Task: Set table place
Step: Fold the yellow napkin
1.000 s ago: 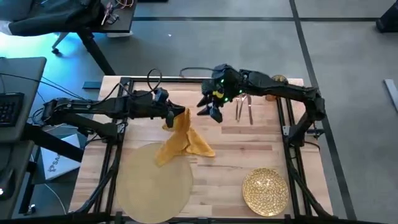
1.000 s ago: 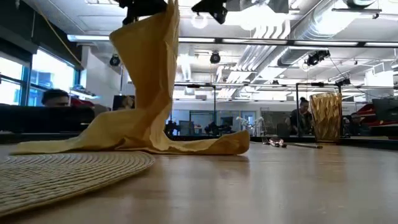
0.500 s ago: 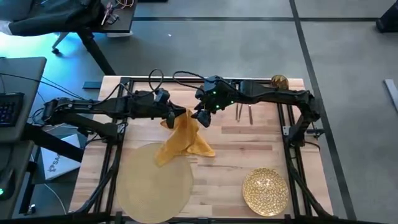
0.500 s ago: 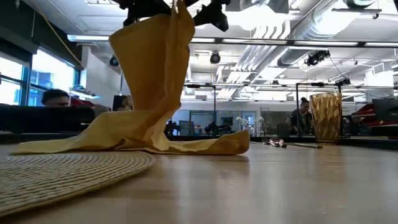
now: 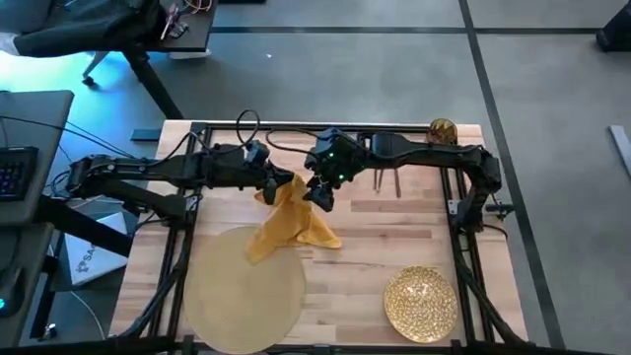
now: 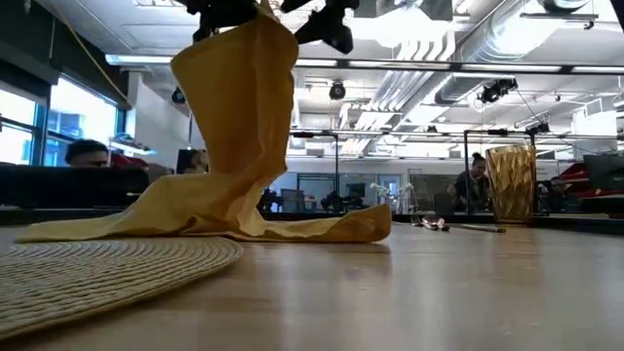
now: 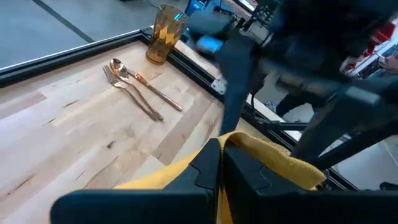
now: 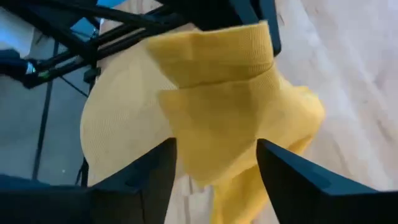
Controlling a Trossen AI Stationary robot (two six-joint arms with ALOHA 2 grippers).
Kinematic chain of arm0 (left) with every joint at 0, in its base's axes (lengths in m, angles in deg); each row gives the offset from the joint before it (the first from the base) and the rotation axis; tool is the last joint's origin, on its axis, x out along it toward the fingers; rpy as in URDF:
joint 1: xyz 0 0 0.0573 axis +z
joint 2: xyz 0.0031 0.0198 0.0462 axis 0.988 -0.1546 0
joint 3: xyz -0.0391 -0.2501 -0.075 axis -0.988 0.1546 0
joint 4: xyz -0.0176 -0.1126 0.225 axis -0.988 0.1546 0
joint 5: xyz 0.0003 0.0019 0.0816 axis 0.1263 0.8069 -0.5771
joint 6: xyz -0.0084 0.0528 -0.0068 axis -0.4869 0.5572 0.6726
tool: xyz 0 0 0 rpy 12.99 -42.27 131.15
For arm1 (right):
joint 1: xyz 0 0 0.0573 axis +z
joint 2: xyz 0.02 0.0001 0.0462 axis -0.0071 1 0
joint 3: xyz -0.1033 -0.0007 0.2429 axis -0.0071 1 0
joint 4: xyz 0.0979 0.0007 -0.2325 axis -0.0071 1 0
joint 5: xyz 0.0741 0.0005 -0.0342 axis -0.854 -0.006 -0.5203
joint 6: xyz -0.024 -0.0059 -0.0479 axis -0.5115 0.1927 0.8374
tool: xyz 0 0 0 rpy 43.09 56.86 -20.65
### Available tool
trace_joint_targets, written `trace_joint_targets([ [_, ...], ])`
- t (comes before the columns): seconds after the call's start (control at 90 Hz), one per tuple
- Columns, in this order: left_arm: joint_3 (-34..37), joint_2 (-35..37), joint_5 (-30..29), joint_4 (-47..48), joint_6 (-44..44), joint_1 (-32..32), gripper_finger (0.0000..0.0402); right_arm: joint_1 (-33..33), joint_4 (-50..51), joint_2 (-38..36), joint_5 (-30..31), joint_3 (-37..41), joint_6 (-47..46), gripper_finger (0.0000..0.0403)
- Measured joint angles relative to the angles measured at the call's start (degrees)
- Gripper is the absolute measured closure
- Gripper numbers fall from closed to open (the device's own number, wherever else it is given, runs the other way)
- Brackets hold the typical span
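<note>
The mustard-yellow cloth napkin [image 5: 288, 219] is held up by 1 corner in the left gripper [image 5: 277, 184], whose 2 dark fingers [image 7: 208, 171] are closed on the fabric edge. This is judged to be a hold meant to let the cloth hang free, so that a 2nd corner can be taken and the napkin spread or folded. In the low view the upper part hangs as a tall sheet [image 6: 239, 107], while the lower part lies crumpled on the light wooden plank table [image 5: 394, 237], its edge touching or overlapping the rim of the round tan woven placemat [image 5: 242, 286].

The right gripper [image 5: 320, 192] is brought in just beside the raised cloth. Its 2 fingers [image 8: 149, 177] are spread wide, and in the right wrist view the hanging yellow fabric lies ahead of the gap between them, not yet pinched; contact cannot be told.

The remaining pieces lie well apart: the gold textured round plate [image 5: 421, 303] near the front right, the copper-coloured cutlery [image 5: 386, 177] and the amber ribbed glass [image 5: 443, 129] toward the far right corner.
</note>
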Motion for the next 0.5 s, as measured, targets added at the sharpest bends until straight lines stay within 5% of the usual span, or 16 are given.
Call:
trace_joint_targets([
  [0.222, 0.0, 0.0, -4.8, 0.3, -3.2, 0.0, 0.0401, 5.5, 1.7, 0.0, 12.2, 1.4, 13.8, 0.014],
  [0.378, 0.0, 0.0, -5.2, 0.2, -3.9, 0.1, 0.0402, 8.6, -6.0, 0.1, 27.4, 5.9, 9.9, 0.0138],
  [0.5, 0.0, 0.0, -5.0, 0.3, -3.8, 0.1, 0.0402, 9.5, -11.9, 0.1, 32.4, 8.7, 2.5, 0.0141],
])
